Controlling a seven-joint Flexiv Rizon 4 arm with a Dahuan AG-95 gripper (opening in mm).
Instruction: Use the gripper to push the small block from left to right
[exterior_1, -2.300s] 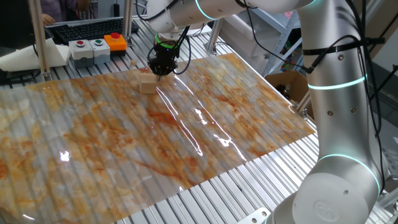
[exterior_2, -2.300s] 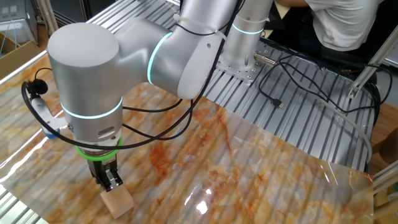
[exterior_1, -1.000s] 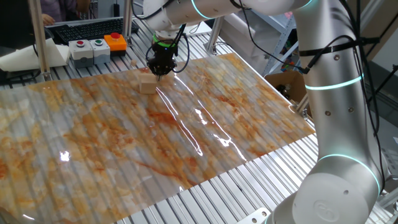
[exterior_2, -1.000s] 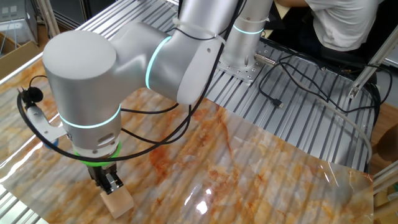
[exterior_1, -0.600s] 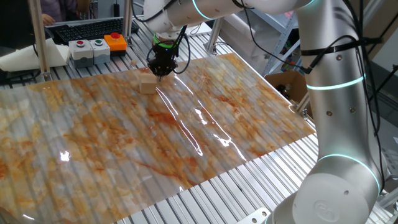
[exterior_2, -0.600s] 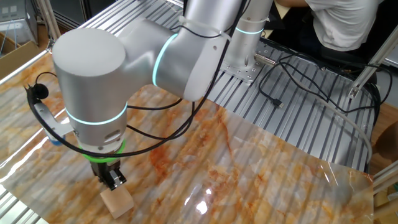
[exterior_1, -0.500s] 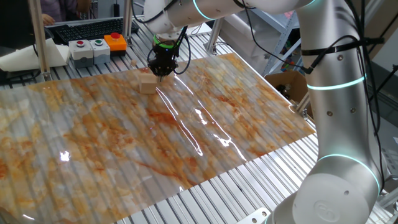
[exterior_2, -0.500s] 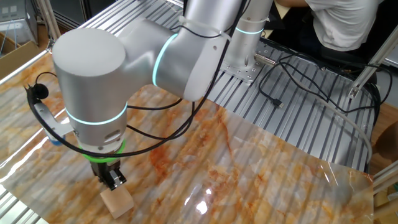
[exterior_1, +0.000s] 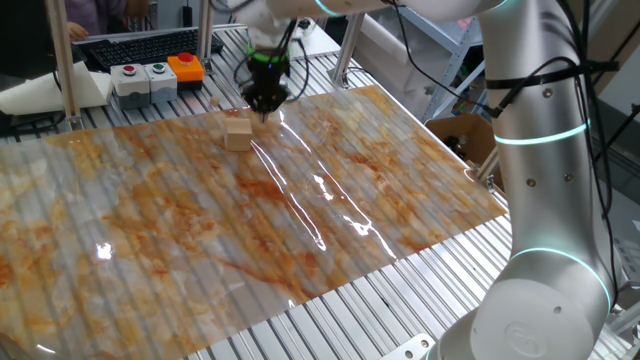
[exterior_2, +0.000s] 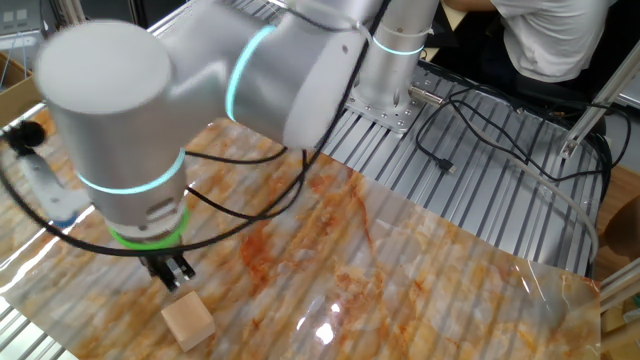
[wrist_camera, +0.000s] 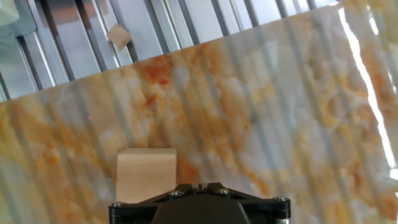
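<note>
The small block (exterior_1: 237, 133), a plain tan wooden cube, rests on the marbled sheet near its far edge. It also shows in the other fixed view (exterior_2: 188, 322) and low in the hand view (wrist_camera: 146, 175). The black gripper (exterior_1: 266, 104) with its green ring hangs just right of and above the block, apart from it. In the other fixed view the gripper (exterior_2: 172, 274) is blurred and stands above the cube with a gap. In the hand view the gripper (wrist_camera: 200, 186) has its fingers closed together, with nothing between them.
Two grey boxes with a red and a green button, and an orange box with a red button, stand at the back left on the slatted table. A tiny tan chip (wrist_camera: 118, 36) lies on the slats beyond the sheet's edge. Cables (exterior_2: 480, 130) run across the slats by the arm's base.
The gripper has lifted up and slightly away from the block, which it stood against before. The block has stayed where it was.
</note>
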